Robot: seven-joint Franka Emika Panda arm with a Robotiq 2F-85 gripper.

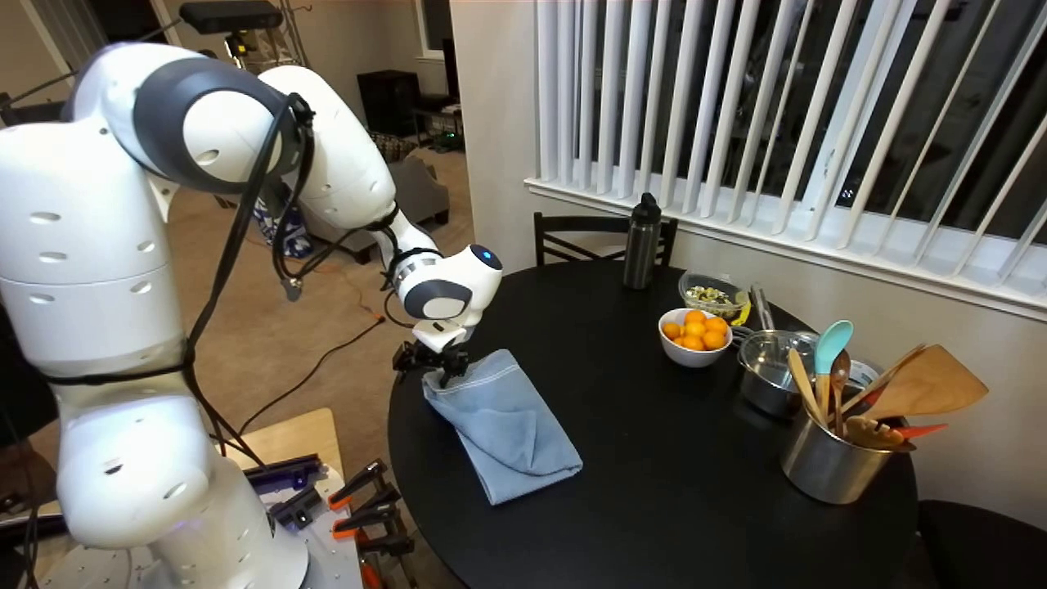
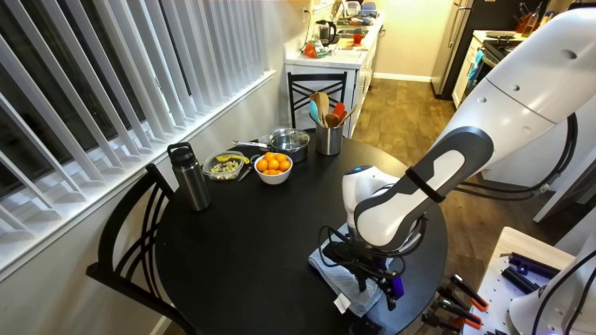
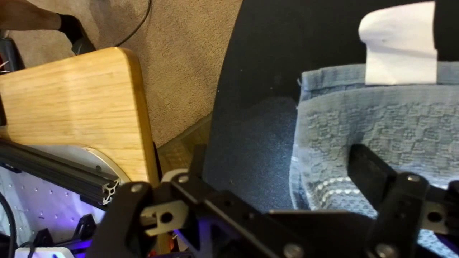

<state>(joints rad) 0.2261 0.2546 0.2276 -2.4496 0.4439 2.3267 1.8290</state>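
We see the gripper (image 3: 278, 153) spread wide, holding nothing; one finger (image 3: 371, 175) is over the blue towel (image 1: 511, 442); the other hangs beside it.

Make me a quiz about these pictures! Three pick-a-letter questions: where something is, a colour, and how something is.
1. Where are the oranges?
A) in the pan
B) in the white bowl
C) on the chair

2. What colour is the towel?
A) red
B) green
C) blue

3. How is the gripper?
A) open
B) shut
C) gripping an orange

Answers:
1 B, they show there in both exterior views.
2 C, it looks pale blue.
3 A, its fingers stand wide apart in the wrist view.
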